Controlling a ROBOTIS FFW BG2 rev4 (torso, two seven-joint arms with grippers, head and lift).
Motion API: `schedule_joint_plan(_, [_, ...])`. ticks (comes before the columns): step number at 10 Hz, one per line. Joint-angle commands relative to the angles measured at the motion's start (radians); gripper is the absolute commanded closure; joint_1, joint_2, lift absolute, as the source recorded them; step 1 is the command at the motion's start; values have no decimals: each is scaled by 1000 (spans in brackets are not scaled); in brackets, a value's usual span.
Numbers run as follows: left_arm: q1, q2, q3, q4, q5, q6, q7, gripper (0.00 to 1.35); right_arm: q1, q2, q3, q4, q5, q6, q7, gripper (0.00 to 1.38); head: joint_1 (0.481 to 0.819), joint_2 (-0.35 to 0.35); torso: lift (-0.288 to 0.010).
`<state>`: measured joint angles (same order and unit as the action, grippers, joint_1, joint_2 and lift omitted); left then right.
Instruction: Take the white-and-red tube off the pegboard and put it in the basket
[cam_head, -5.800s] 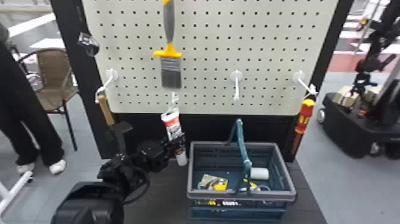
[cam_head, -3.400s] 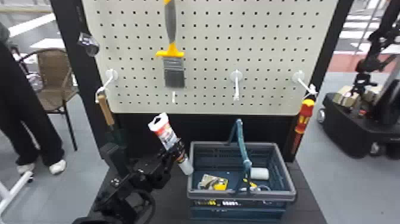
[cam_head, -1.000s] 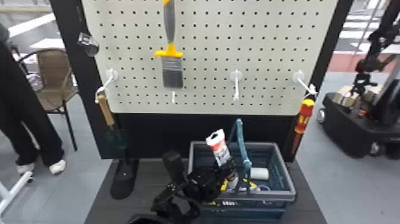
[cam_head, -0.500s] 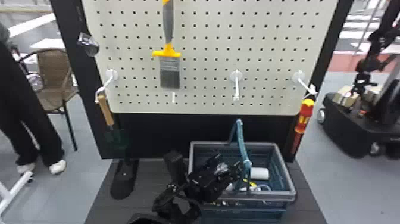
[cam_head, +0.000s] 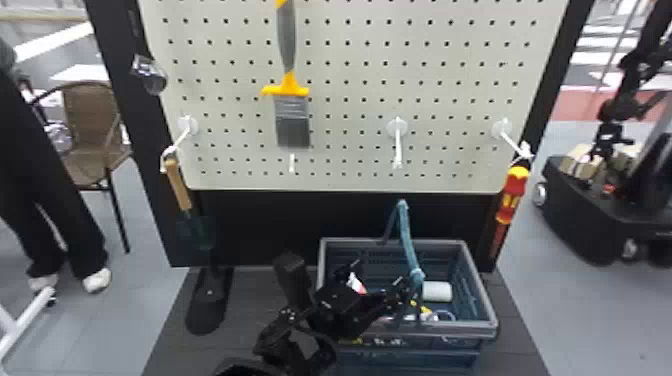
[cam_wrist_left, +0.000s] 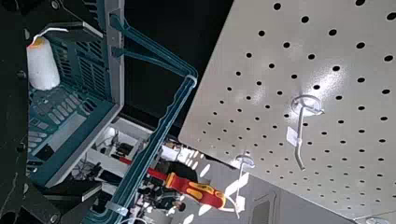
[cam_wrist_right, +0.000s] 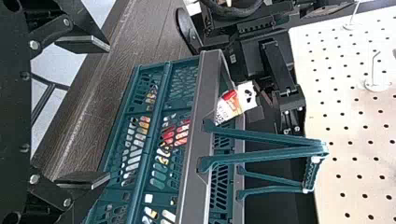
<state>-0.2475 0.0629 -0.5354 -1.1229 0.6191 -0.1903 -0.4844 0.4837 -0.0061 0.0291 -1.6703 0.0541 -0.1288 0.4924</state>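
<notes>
My left gripper (cam_head: 378, 281) is over the left part of the basket (cam_head: 470, 324). A bit of the white-and-red tube (cam_head: 356, 284) shows beside it, mostly hidden by the arm. In the right wrist view the tube's (cam_wrist_right: 236, 103) flat printed end leans up above the rim of the basket (cam_wrist_right: 192, 154). The left wrist view has the left gripper (cam_wrist_left: 95, 112) with its fingers wide apart and nothing between them. My right gripper (cam_wrist_right: 107, 112) waits open, outside the basket.
The basket's teal handle (cam_head: 407, 240) stands up; a white roll (cam_head: 437, 291) lies inside. On the pegboard (cam_head: 350, 100) hangs a paintbrush (cam_head: 291, 115). A trowel (cam_head: 177, 185) hangs left, a red-and-yellow screwdriver (cam_head: 511, 195) right.
The left arm took the tube off its hook, carried it right and lowered it into the basket. Its gripper has let the tube go.
</notes>
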Motion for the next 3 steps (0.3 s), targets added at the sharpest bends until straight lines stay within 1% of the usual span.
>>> schedule_joint_plan(1, [1, 2, 0, 0, 1, -1, 0, 214, 0, 0, 0, 2, 0, 0, 0, 314, 549, 0, -100])
schedule_joint_plan(3, [-1, 2, 2, 0, -1, -3, 1, 222, 0, 0, 0, 2, 0, 0, 0, 314, 549, 0, -100])
